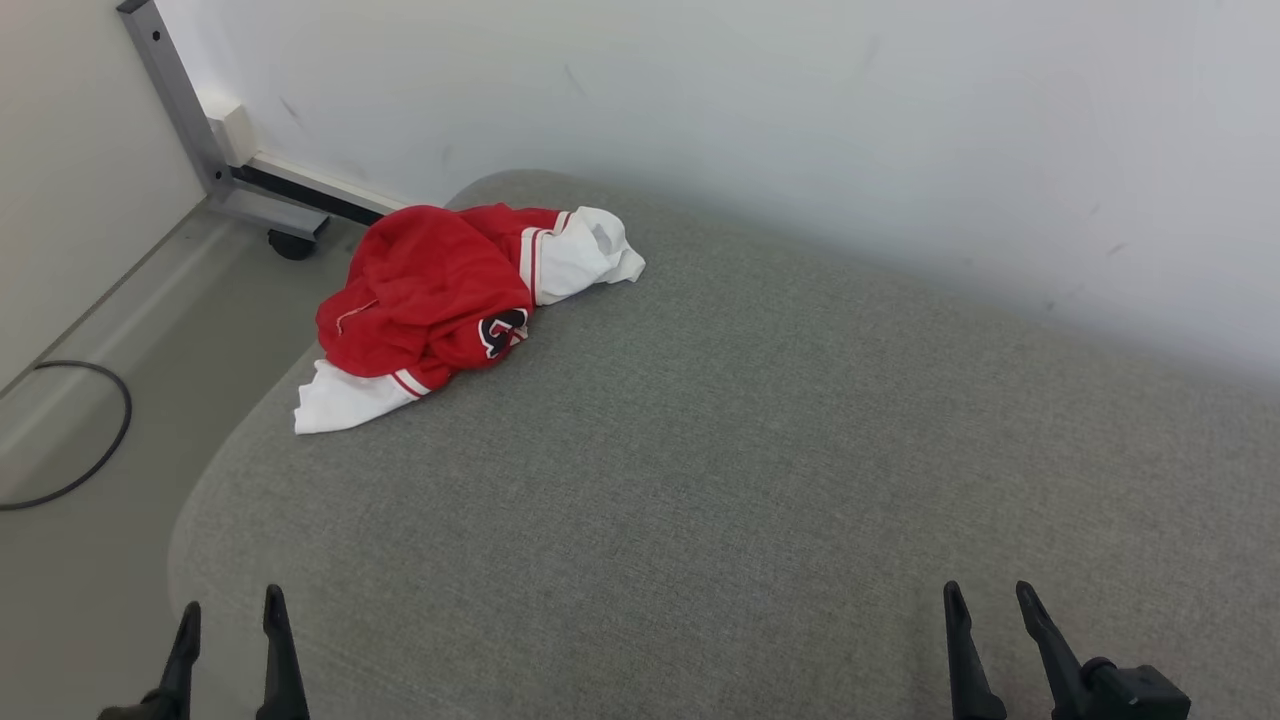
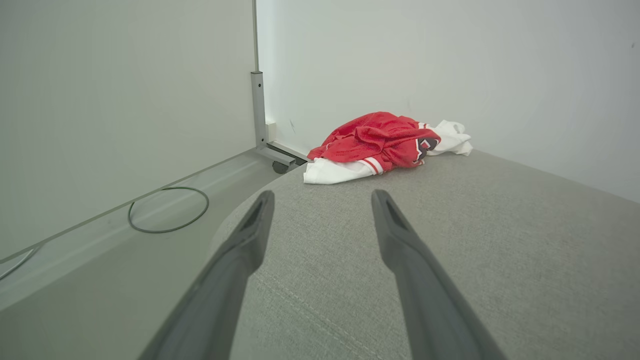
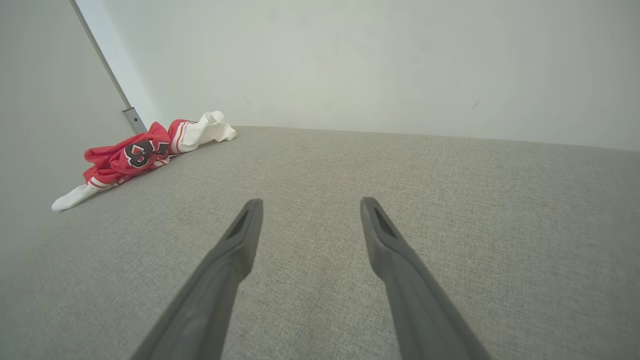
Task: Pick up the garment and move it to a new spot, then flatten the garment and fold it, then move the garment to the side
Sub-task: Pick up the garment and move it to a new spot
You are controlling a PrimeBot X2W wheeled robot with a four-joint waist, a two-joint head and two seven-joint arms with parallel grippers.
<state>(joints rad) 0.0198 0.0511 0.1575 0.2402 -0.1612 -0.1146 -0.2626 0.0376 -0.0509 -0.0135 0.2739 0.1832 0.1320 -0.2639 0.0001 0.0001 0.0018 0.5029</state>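
Red-and-white garment [image 1: 430, 290], striped trim; grey cushion [image 1: 760, 480]; white wall [image 1: 800, 110].

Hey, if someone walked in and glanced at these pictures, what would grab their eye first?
The crumpled red and white garment jumps out, bunched at the far left corner of the grey cushion. Next come the left hand and right hand, both open and empty, at the near edge, well apart from it.

the garment [image 1: 430, 290] is crumpled, its dark mark [image 1: 503, 331] partly folded under. the left tool [image 1: 231, 598] and right tool [image 1: 988, 586] are cut off by the head view's bottom edge; the cable [image 1: 127, 420] by its left.
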